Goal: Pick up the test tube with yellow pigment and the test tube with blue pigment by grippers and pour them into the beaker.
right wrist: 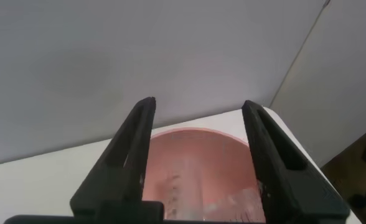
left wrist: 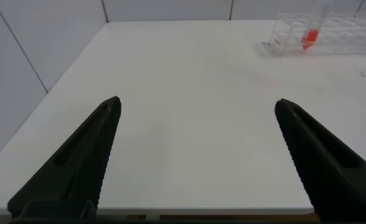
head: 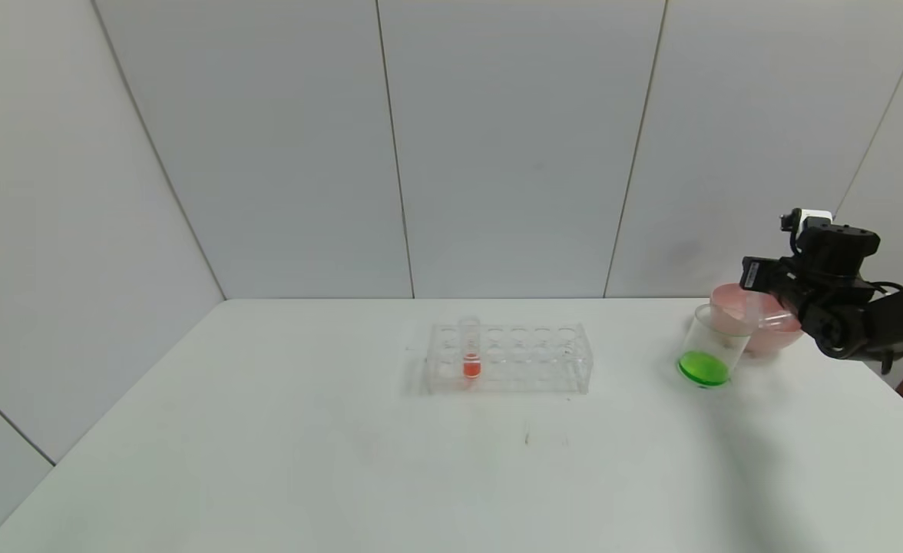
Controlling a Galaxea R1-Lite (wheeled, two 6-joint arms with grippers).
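We face a broad white matte table [head: 344, 476] backed by pale grey panelled walls [head: 497, 138] with thin vertical seams.

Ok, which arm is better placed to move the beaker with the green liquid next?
Right, probably. The right gripper hangs open over the pink bowl, directly beside the beaker. The left gripper, also open, is far off, past the tube rack.
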